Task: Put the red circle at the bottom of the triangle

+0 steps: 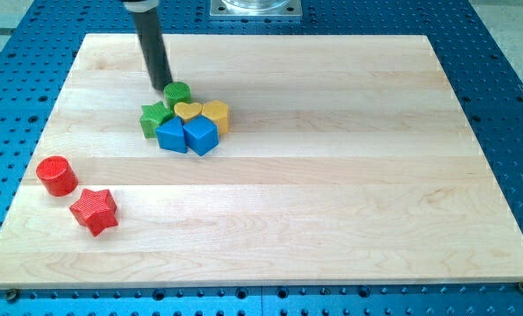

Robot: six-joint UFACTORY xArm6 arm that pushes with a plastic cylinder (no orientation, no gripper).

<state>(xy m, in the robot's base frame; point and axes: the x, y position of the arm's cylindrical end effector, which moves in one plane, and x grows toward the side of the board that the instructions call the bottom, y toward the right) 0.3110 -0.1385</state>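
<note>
Hidden or unclear: my rod (153, 44) is cut off at the top edge of the frame, so the arm above it does not show. The two blue blocks (187, 134) stand tight together, but their shapes are clear: a triangle on the left and a cube on the right.
Jaws: I have none, only the rod, so there is nothing spread or pressed together.
Surface: a pale wooden board (332, 175) lies on a blue perforated table (498, 96). A grey metal base (255, 8) shows at the top middle.
My pose: the rod points straight down, and my tip (161, 87) touches the board just left of the green circle (177, 92), in the upper left.
Cluster: green circle, green star (154, 118), yellow heart (188, 111), another yellow block (216, 114) and the blue blocks sit touching.
Task thing: the red circle (56, 175) stands far at the left, well apart from my tip, with the red star (94, 211) near it, lower right.
</note>
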